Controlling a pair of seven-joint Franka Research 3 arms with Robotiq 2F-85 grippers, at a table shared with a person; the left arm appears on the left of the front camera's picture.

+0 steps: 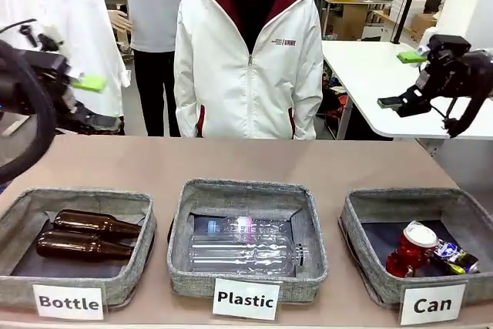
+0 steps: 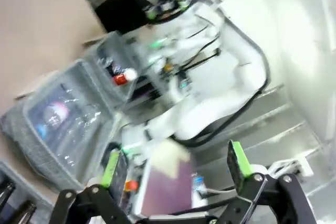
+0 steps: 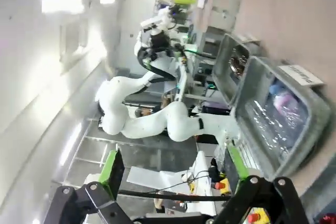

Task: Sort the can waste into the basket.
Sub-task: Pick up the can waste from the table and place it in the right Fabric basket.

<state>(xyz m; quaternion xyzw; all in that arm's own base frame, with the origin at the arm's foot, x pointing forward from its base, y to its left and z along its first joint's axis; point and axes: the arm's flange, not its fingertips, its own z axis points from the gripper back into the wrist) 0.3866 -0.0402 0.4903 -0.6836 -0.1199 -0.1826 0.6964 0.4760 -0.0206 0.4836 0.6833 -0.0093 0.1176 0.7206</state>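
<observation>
The red can (image 1: 410,250) with a silver top and the dark printed can (image 1: 454,257) lie side by side in the grey basket (image 1: 368,207) labelled "Can" at the front right. My left gripper (image 1: 96,103) hangs open and holds nothing, high above the table's far left. My right gripper (image 1: 404,80) is also open, holding nothing, raised at the far right. In the left wrist view the open fingers (image 2: 239,161) frame the floor, with the red can (image 2: 122,77) small in its basket (image 2: 100,59). The right gripper (image 3: 173,167) shows bare green pads in its wrist view.
A "Bottle" basket (image 1: 23,206) at the front left holds two brown glass bottles (image 1: 85,236). The middle "Plastic" basket (image 1: 185,198) holds clear plastic bottles (image 1: 243,248). A person in a white jacket (image 1: 246,59) stands at the far side. The brown table (image 1: 231,163) lies bare behind the baskets.
</observation>
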